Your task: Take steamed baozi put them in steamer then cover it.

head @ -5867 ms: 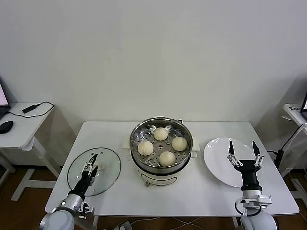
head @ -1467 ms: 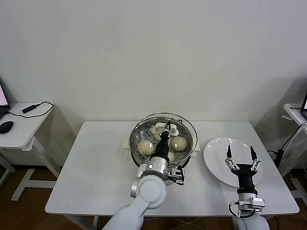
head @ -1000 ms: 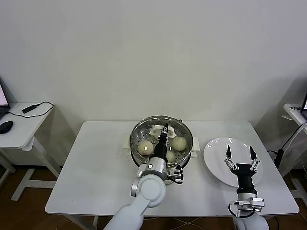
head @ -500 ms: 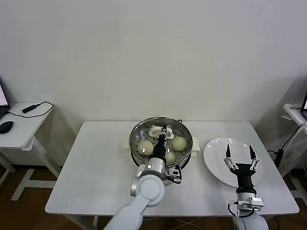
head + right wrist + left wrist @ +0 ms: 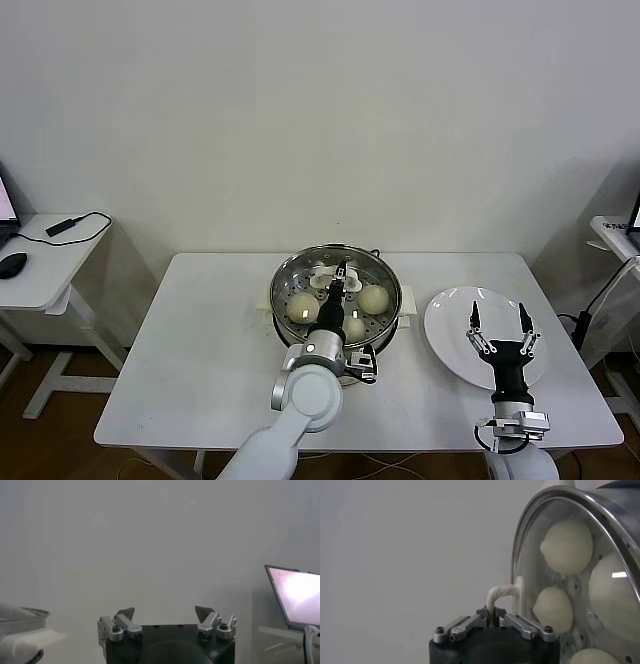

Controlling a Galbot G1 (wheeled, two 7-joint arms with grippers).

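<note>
The steamer stands mid-table on its cream-white base. Several baozi lie on its perforated tray, seen through the glass. The cover sits over the steamer's rim. My left gripper is shut on the cover's cream-white bar handle. In the left wrist view the gripper pinches the handle, with the lid's metal rim and baozi behind the glass. My right gripper is open and empty, roughly level over the white plate; it also shows in the right wrist view.
The flat white plate lies empty at the table's right. A side table with a mouse and cable stands at far left. Another side table with a laptop stands at far right.
My left gripper took the cover from the table's left and carried it over the steamer. In the last second it lowered the cover slightly onto the rim. The right arm barely moved.
</note>
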